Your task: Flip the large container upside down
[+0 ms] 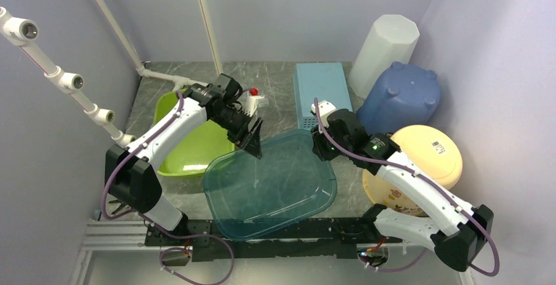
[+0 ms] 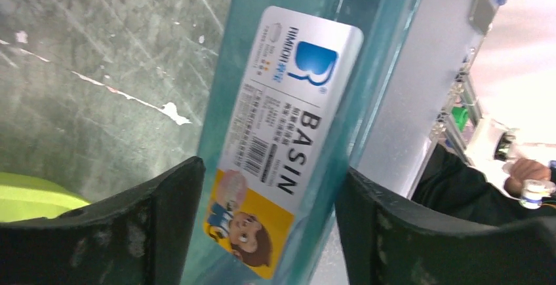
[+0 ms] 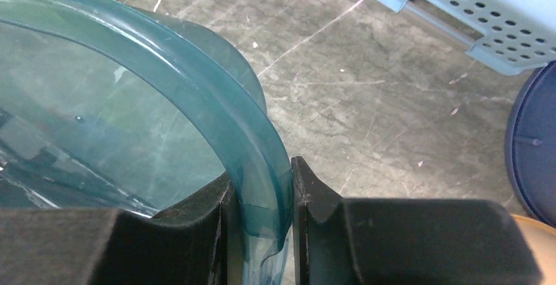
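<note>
Teal basin was held up between my arms over a scratched grey table, lilac walls around, my right gripper pinched its rim, my left gripper stood wide astride its labelled edge.

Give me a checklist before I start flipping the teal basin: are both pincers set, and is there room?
1. Right pincer clamped on the rim of the teal basin: ok, both fingers press against the rim.
2. Left pincer closed on the basin: not ok. Its fingers straddle the wall bearing the label, with a gap on each side.
3. Basin empty: ok, nothing shows inside it.
4. Clearance on the left: cannot tell. The lime-green basin sits right beside the teal basin's corner.
5. Basin lifted off the table: ok, it is held up over it.
</note>
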You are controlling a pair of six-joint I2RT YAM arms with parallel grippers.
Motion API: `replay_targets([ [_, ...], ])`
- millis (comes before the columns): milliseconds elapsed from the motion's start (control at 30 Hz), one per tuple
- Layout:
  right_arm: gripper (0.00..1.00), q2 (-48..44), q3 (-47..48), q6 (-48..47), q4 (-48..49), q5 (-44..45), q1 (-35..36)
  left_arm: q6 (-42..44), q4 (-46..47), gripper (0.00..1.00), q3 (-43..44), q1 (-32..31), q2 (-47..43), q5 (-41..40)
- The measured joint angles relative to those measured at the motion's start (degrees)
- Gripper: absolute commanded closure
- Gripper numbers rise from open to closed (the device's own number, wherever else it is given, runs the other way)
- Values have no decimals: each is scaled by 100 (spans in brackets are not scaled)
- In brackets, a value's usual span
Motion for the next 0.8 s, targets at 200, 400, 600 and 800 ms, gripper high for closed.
replay_targets([
  [200,100,-46,4,-9,151,195,-7,74,-131,83,372,-208,-4,-415],
  [400,100,173,133,109,166,354,-39,269,-363,97,688,-575,-57,-940],
  [600,57,411,249,348,116,435,-37,122,-282,97,693,-750,-162,-1565],
  [800,11,555,479,1307,-48,1169,-61,-852,280,97,400,-890,-658,-2793],
])
